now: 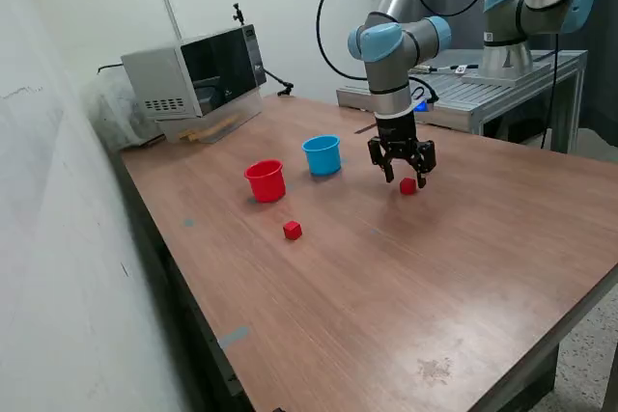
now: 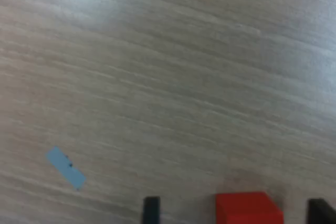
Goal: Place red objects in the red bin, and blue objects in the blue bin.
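my arm hangs straight down, gripper (image 1: 406,178) low over the table (image 1: 463,267). its fingers (image 2: 151,209) are spread, straddling a red cube (image 2: 248,208).

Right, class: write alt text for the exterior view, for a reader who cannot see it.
A robot arm's gripper hangs with open fingers just above a small red cube on a wooden table. Toward the exterior view's left stand a light-blue cup and a red cup, with a second red cube in front of the red cup.
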### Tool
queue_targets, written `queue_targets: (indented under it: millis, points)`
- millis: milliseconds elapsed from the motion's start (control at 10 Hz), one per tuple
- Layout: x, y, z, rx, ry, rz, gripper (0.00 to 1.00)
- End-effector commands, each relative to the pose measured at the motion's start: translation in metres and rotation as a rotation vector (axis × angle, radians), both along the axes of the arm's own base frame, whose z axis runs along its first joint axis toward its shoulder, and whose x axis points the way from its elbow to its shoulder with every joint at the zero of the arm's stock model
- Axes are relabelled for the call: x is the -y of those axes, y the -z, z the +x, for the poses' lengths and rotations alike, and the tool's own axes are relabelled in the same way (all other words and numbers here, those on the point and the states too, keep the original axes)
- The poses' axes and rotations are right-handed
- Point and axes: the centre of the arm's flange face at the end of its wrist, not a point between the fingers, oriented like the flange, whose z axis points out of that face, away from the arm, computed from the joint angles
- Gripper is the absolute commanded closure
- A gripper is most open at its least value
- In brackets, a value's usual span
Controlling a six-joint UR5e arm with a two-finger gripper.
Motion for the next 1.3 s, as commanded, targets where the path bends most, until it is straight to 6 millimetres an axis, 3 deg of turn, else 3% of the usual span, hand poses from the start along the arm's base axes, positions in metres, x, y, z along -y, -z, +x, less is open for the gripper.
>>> queue_targets:
  millis: [0,300,400,500,600,700,900,1100,1200]
  points:
    - [0.000,0.000,0.000,-0.002,0.000,-0.002,1.00]
    - [0.006,-0.007,0.001,-0.007,-0.017,0.009,1.00]
    - [0.006,-0.035,-0.001,-0.045,-0.019,0.009,1.00]
    - [0.007,-0.085,0.000,-0.082,-0.020,0.005,1.00]
    - [0.007,-0.119,0.004,-0.100,-0.020,0.005,1.00]
    - [0.006,-0.148,0.010,-0.129,-0.020,0.005,1.00]
    - [0.005,-0.184,0.019,-0.151,-0.020,0.006,1.00]
    - [-0.007,-0.220,-0.015,-0.236,0.007,0.006,1.00]
    - [-0.041,-0.232,-0.047,-0.274,0.066,0.016,1.00]
